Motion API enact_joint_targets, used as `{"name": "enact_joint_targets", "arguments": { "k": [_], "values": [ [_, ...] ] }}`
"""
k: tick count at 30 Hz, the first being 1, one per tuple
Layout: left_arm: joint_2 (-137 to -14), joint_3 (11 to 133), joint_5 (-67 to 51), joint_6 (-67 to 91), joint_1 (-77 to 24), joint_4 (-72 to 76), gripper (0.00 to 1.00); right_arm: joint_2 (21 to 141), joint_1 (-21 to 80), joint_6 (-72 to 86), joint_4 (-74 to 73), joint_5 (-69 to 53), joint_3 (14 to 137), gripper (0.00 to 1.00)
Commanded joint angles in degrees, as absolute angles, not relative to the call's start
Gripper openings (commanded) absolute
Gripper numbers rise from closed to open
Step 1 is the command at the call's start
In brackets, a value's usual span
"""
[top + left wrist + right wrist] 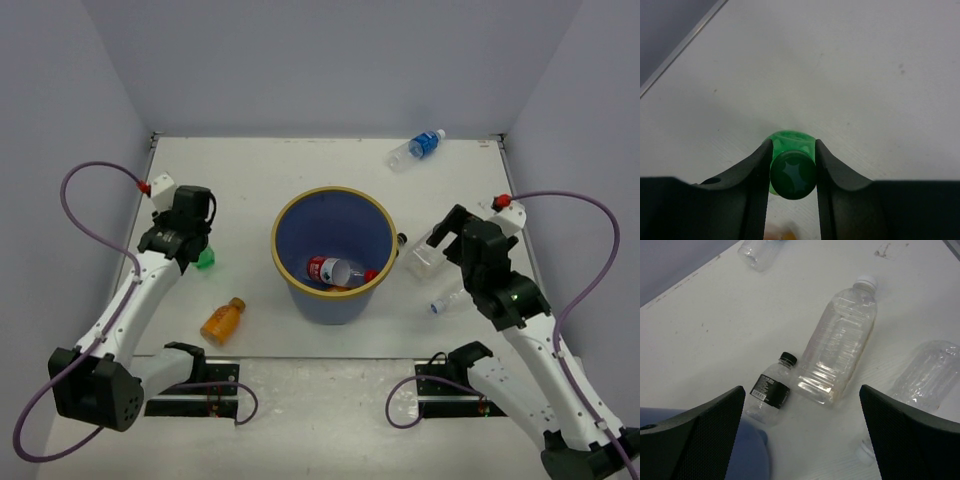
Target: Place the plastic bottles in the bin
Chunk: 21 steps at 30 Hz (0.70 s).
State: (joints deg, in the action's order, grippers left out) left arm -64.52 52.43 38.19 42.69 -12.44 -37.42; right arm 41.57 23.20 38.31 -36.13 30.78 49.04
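Observation:
The blue bin [377, 213] with a yellow-tan rim stands mid-table. Inside it lie a red-labelled clear bottle [332, 269] and something orange. My left gripper [200, 250] [792, 146] is shut on the green bottle [207, 260] [788, 142], with the fingers against its dark cap. An orange bottle [223, 320] lies nearer the front. My right gripper [441, 233] [802, 390] is wide open and empty above a large clear bottle [837, 350] [420, 258], a small black-labelled clear bottle [769, 390] and another clear bottle [925, 375] [447, 299]. A blue-labelled bottle [418, 148] lies at the far right.
The bin's blue wall [742, 455] shows at the lower left of the right wrist view, close to the small black-labelled bottle. Grey walls enclose the table on the left, back and right. Purple cables loop beside both arms.

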Motion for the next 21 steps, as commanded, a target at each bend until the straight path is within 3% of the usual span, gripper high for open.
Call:
{"name": "enact_joint_targets", "arguments": {
  "k": [1, 6, 15, 21],
  "values": [
    [-55.21, 63.27, 32.46, 34.81, -12.13, -27.36, 0.0, 41.13, 21.36, 40.34, -36.04, 33.66, 47.22, 0.99],
    [-45.71, 64.69, 8.22, 28.71, -12.2, -10.37, 0.0, 41.98, 17.02, 41.43, -36.04, 30.5, 45.09, 0.99],
    [-51.36, 69.41, -39.29, 30.97, -12.88, 7.49, 0.0, 43.5, 11.14, 40.5, -36.03, 21.15, 40.92, 0.99],
    [-53.44, 67.32, -38.1, 25.78, -23.15, 8.08, 0.0, 42.05, 5.92, 39.99, -36.03, 14.31, 35.94, 0.99]
  ]
}}
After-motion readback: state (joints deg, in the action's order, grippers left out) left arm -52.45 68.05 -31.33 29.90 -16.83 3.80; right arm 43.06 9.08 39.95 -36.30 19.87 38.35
